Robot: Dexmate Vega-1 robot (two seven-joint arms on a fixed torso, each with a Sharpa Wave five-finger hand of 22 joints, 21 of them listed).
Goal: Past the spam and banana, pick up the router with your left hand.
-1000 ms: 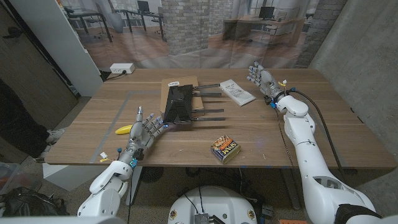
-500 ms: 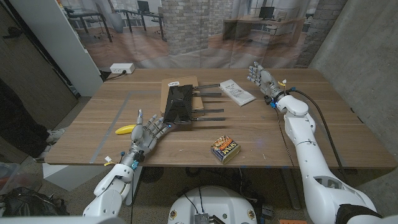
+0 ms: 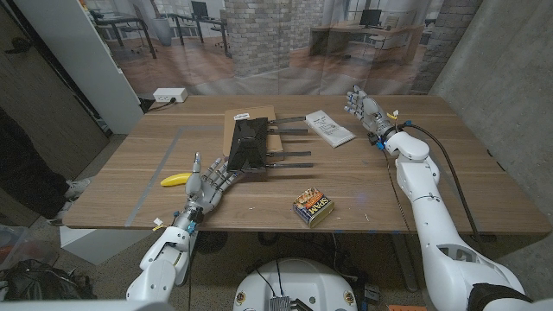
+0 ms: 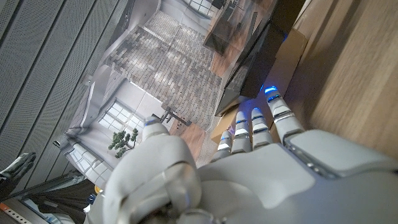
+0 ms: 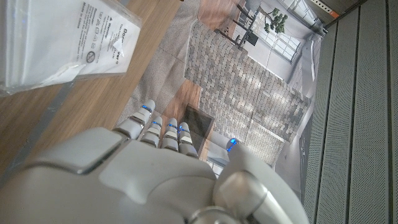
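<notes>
In the head view the black router (image 3: pixel 249 144) lies mid-table on a cardboard piece (image 3: pixel 253 121), its thin antennas pointing right. The left hand (image 3: pixel 210 183) is spread, holding nothing, fingertips just short of the router, between the banana (image 3: pixel 176 180) and the spam can (image 3: pixel 314 208). The right hand (image 3: pixel 364 110) stands with fingers apart beside a white packet (image 3: pixel 329 128).

In the left wrist view the router (image 4: pixel 258 59) shows largely uncovered beyond the fingertips (image 4: pixel 252 127).

In the right wrist view the packet (image 5: pixel 59 38) is cut off at the edge.

Left hand (image 3: pixel 210 183) hovers, fingers spread, just short of the black router (image 3: pixel 248 145); banana (image 3: pixel 176 180) beside it, spam tin (image 3: pixel 314 208) near the front edge, right hand (image 3: pixel 363 110) open far back.
</notes>
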